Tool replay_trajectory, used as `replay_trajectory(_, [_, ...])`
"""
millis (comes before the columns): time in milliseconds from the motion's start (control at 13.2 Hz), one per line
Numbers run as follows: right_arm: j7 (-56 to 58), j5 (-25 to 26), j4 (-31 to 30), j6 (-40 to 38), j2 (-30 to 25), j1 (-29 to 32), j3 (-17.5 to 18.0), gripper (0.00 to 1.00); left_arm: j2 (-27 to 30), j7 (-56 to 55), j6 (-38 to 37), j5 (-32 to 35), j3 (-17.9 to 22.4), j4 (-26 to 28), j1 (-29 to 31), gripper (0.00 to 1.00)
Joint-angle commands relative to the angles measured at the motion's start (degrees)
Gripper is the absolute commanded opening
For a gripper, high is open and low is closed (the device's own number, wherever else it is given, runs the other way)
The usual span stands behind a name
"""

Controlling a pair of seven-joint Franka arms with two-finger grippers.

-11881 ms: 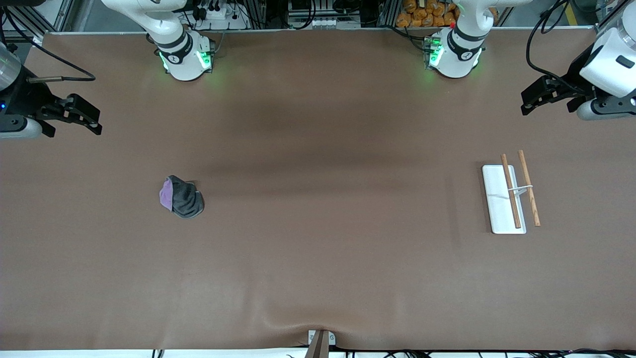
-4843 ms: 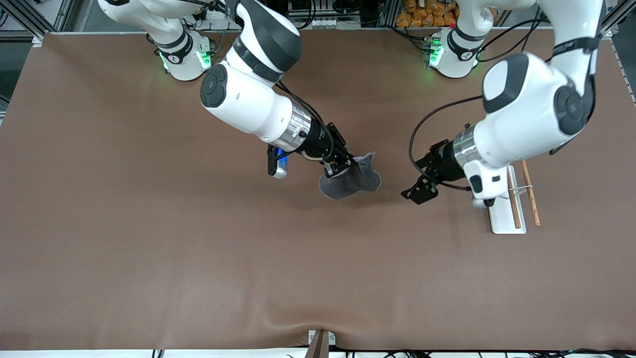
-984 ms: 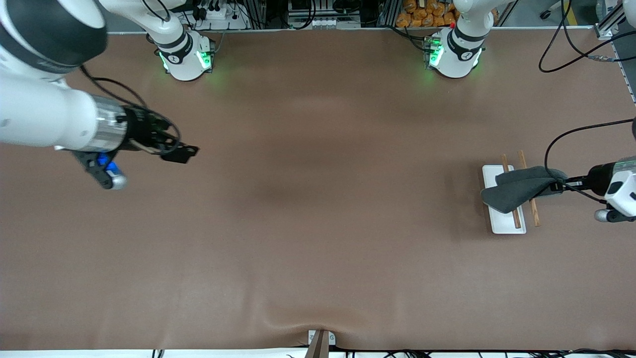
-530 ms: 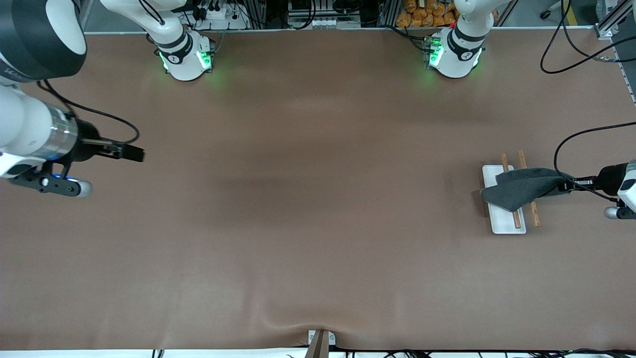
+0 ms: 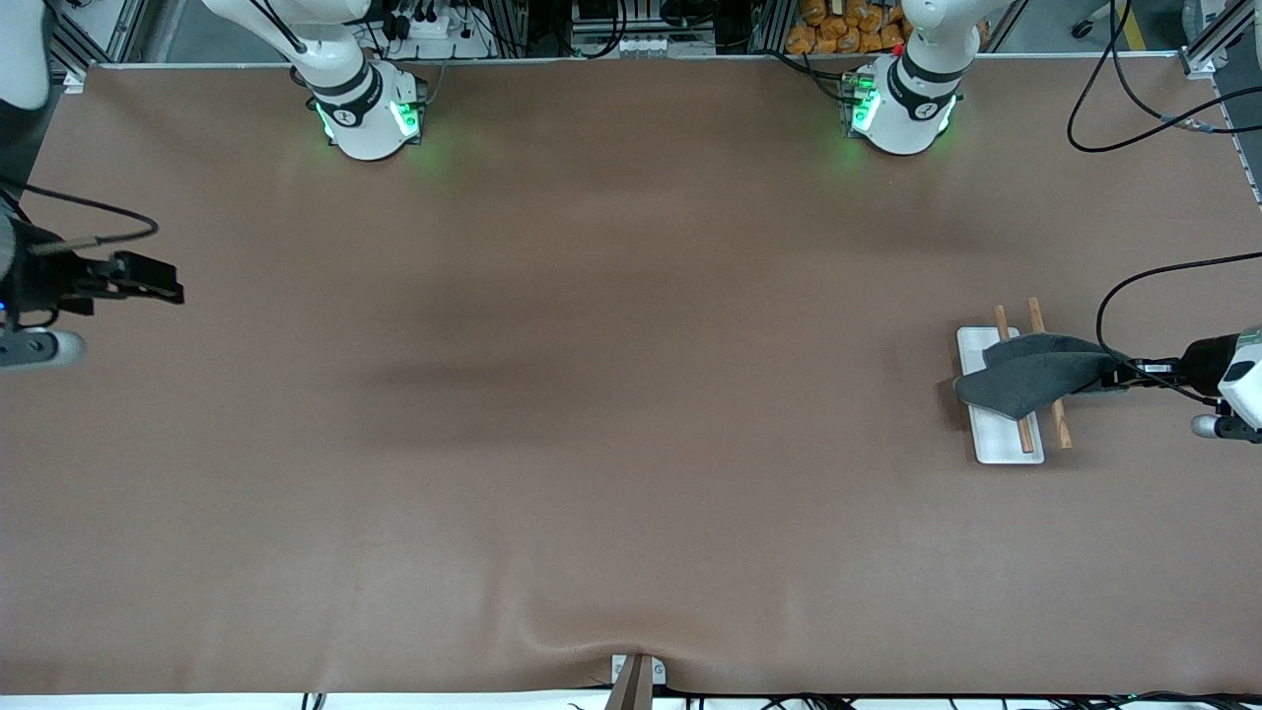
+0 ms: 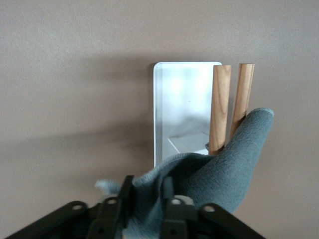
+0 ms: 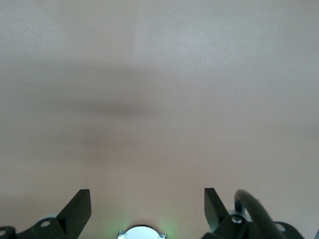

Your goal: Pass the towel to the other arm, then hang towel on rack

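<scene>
At the left arm's end of the worktop (image 5: 631, 444), the towel (image 5: 1030, 380) lies draped across the two wooden rods of the rack (image 5: 994, 434), its dark grey face uppermost and one corner spilling over the white base. The hand-over appears complete, since the cloth is held by the left gripper (image 5: 1119, 375); the hanging is judged nearly done, with only release and withdrawal left. The left wrist view shows the jaws pinching a bunched edge of the towel (image 6: 219, 169), the free part resting against the rod ends of the rack (image 6: 182, 109). The left arm reaches in low from the worktop's edge, its gripper pointing steeply down just beside the rods. The right gripper (image 5: 148, 281) waits over bare worktop at the right arm's end, well apart from the rack; the right wrist view shows its jaws spread wide and empty, with bare worktop (image 7: 159, 89) beneath.
</scene>
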State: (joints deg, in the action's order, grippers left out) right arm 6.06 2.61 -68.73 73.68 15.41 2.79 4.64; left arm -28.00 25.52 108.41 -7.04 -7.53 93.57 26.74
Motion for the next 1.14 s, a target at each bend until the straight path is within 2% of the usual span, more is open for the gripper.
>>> replay_trajectory(0, [0.98,-1.10,-20.15,8.91,-13.43,2.39,0.99,1.00,-0.21,2.42,0.57,-1.83,-0.74,-2.41,1.39,1.00])
replay_trajectory(151, [0.98,-1.20,-31.59,15.68,-21.61,2.30,0.99,1.00,0.31,5.05,-1.78,-1.22,-0.82,-7.14,0.69,1.00])
replay_trajectory(303, [0.97,-1.20,-33.49,16.41,-23.23,2.39,0.99,1.00,1.45,4.54,-7.84,-1.22,-0.91,-11.90,-0.71,1.00])
replay_trajectory(530, [1.41,-0.94,-26.48,16.06,-20.61,2.48,0.99,1.00,6.54,1.75,-8.39,-1.14,-0.91,-12.18,-4.75,1.00])
replay_trajectory(757, [0.98,0.11,-18.83,13.08,-17.61,1.86,1.16,1.00,11.11,-12.12,-12.34,1.48,-1.00,-12.18,-10.10,1.00])
replay_trajectory(908, [1.15,0.65,-15.66,13.07,-14.72,3.09,0.99,1.00,14.19,-20.30,-14.62,6.23,-1.35,-12.27,-14.41,1.00])
replay_trajectory(1059, [1.06,-0.32,-15.55,12.55,-14.35,4.33,1.07,1.00,17.01,-27.16,-18.22,6.69,-2.31,-12.18,-16.88,1.00])
